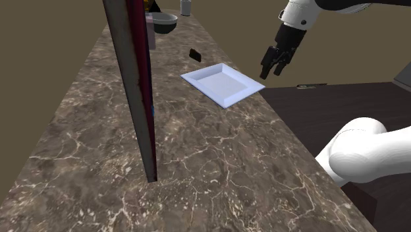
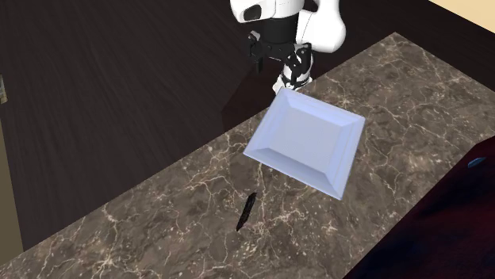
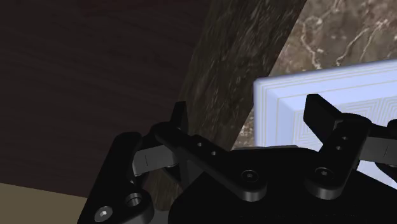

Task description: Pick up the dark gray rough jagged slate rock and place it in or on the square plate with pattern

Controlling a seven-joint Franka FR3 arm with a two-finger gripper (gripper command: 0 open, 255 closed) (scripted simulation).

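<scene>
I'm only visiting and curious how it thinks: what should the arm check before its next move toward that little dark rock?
1. Pincer open: ok.
2. Pincer empty: ok.
3. Rock lying free on the counter: ok.
4. Pincer above the rock: not ok; the plate lies between them.
5. Plate bare: ok.
6. Rock's shape for gripping: cannot tell.

A dark bowl [image 1: 166,25] and a tall reddish slab [image 1: 134,86] stand on the marble counter [image 1: 217,165].

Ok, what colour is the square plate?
Pale blue-white square plate, with a fine concentric line pattern; wrist view shows it best.
</scene>
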